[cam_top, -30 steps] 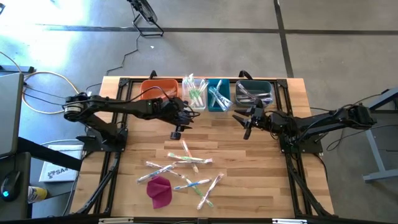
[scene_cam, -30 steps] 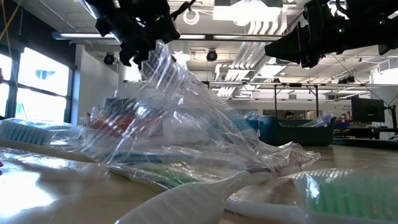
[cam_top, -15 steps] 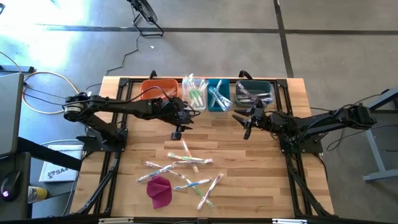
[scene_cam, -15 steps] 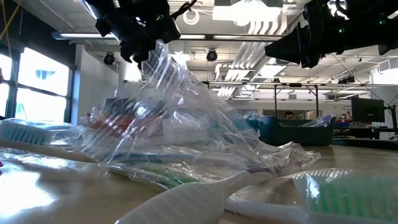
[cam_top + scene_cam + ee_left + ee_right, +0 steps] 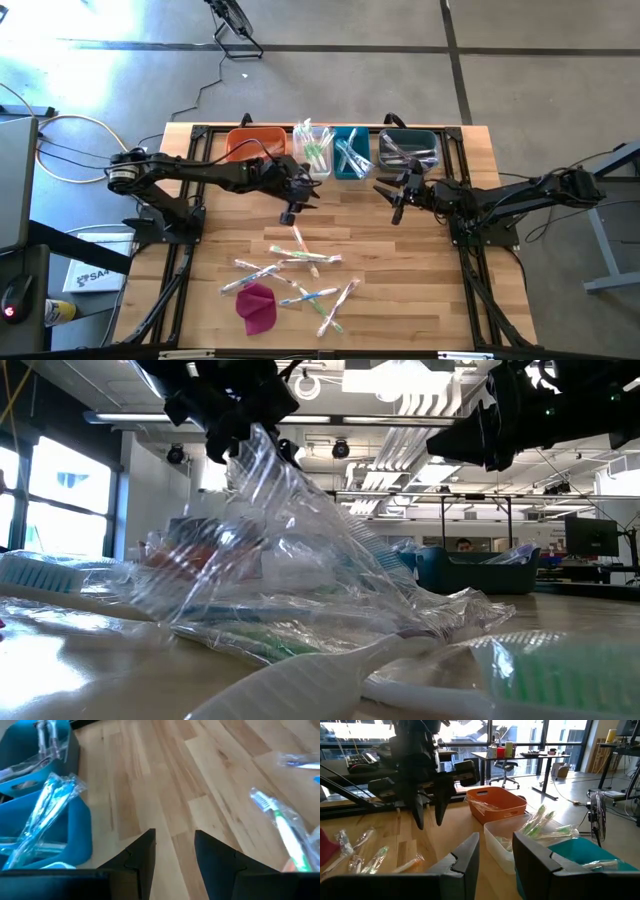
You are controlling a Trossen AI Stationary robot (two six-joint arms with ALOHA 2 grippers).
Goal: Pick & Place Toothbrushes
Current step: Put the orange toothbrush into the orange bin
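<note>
Several wrapped toothbrushes [image 5: 295, 272] lie scattered on the wooden table's near half, next to a magenta cloth lump [image 5: 257, 306]. In the low view their clear wrappers [image 5: 300, 580] fill the foreground. More wrapped toothbrushes stand in the bins at the far edge. My left gripper [image 5: 288, 213] hangs open over bare wood between the bins and the scattered toothbrushes, with nothing between its fingers [image 5: 175, 832]. A green-handled toothbrush [image 5: 287, 832] lies off to its right. My right gripper [image 5: 396, 212] hangs level and open near the dark teal bin, also with nothing in it [image 5: 496, 837].
Along the far edge stand an orange bin [image 5: 255, 146], a clear bin [image 5: 313, 152], a blue bin [image 5: 351, 153] and a dark teal bin [image 5: 409, 150]. Bare wood lies between the two grippers and on the table's right half.
My left gripper has turned a little at the wrist while staying over the same spot; the gap between its fingers is unchanged. The toothbrushes lie as before.
</note>
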